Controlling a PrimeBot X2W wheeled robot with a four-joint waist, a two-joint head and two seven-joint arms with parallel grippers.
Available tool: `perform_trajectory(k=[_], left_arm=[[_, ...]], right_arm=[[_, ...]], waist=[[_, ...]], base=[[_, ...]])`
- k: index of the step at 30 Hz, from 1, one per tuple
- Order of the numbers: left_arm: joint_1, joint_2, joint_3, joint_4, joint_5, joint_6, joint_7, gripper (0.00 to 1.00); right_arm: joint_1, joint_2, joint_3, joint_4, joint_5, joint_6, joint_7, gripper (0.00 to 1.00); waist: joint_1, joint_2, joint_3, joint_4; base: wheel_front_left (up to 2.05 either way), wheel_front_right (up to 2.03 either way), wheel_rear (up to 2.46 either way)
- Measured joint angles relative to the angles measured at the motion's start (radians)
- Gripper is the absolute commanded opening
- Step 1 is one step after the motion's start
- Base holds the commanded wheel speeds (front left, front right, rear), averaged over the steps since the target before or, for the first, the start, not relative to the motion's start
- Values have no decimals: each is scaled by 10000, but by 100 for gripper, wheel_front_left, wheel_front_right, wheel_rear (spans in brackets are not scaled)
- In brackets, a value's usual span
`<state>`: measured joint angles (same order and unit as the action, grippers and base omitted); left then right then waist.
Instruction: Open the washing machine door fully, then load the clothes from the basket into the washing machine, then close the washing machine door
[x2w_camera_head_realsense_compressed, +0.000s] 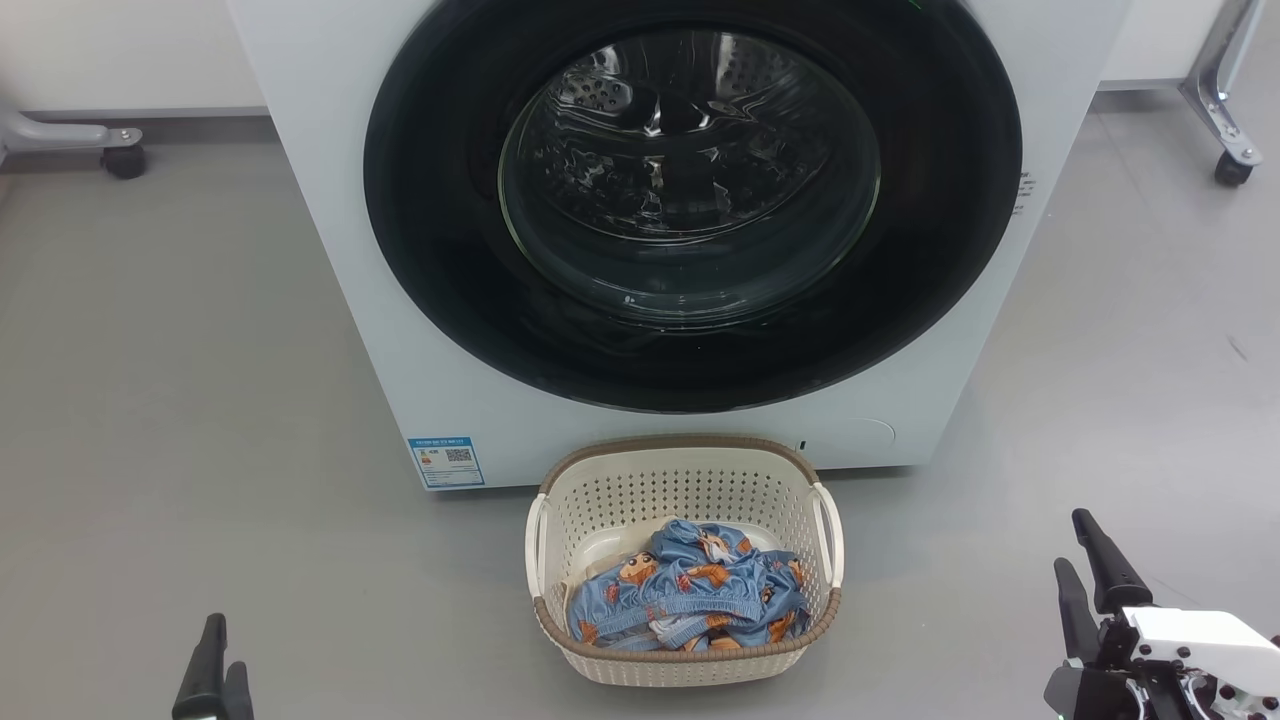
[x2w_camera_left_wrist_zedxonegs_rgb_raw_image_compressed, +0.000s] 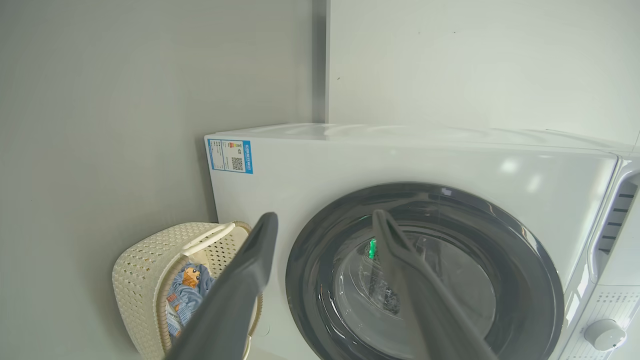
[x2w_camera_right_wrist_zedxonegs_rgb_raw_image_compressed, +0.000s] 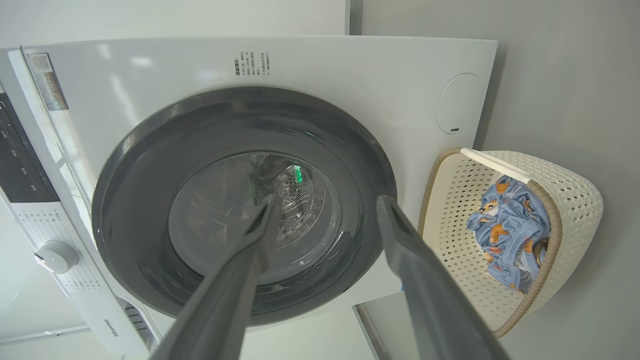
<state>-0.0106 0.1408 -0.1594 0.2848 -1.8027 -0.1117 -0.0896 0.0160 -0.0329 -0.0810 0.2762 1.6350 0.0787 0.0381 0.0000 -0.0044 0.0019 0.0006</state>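
1. Left claw (x2w_camera_head_realsense_compressed: 225, 650) sits at the lower left of the head view. Its two dark fingers are spread wide with nothing between them.
2. Right claw (x2w_camera_head_realsense_compressed: 1072, 542) sits at the lower right, just as wide and just as empty. In its wrist view the fingers point at the washer front.
3. Farther out, between the two claws and well apart from both, the basket (x2w_camera_head_realsense_compressed: 680, 443) stands upright on the grey floor (x2w_camera_head_realsense_compressed: 150, 350).
4. Clothes (x2w_camera_head_realsense_compressed: 690, 590) lie heaped inside the basket, toward its near side and below the rim.
5. Just behind the basket rises the washer (x2w_camera_head_realsense_compressed: 330, 300). Whether the far rim touches its front, I cannot tell.
6. On the washer front, the door (x2w_camera_head_realsense_compressed: 430, 200) is closed and flush. The steel drum shows through its glass.
7. A blue sticker (x2w_camera_head_realsense_compressed: 446, 461) marks the washer's lower left corner.
8. Casters (x2w_camera_head_realsense_compressed: 125, 160) rest on the floor at the far left and far right.
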Motion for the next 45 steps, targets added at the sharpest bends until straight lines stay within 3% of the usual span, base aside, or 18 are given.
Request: perform_trajectory(k=[21,45], left_arm=[[-15,-136,276,-48,1317,0,-355,100],[-15,-242,895,-207,6186,-4,-784,100]], right_arm=[[0,-318,481,-437,-1396,40,-656,100],[-2,-612,650,-982,-5674,184,-1383,100]], waist=[[0,0,31,26],[0,0,49,58]], base=[[0,0,0],[0,0,0]])
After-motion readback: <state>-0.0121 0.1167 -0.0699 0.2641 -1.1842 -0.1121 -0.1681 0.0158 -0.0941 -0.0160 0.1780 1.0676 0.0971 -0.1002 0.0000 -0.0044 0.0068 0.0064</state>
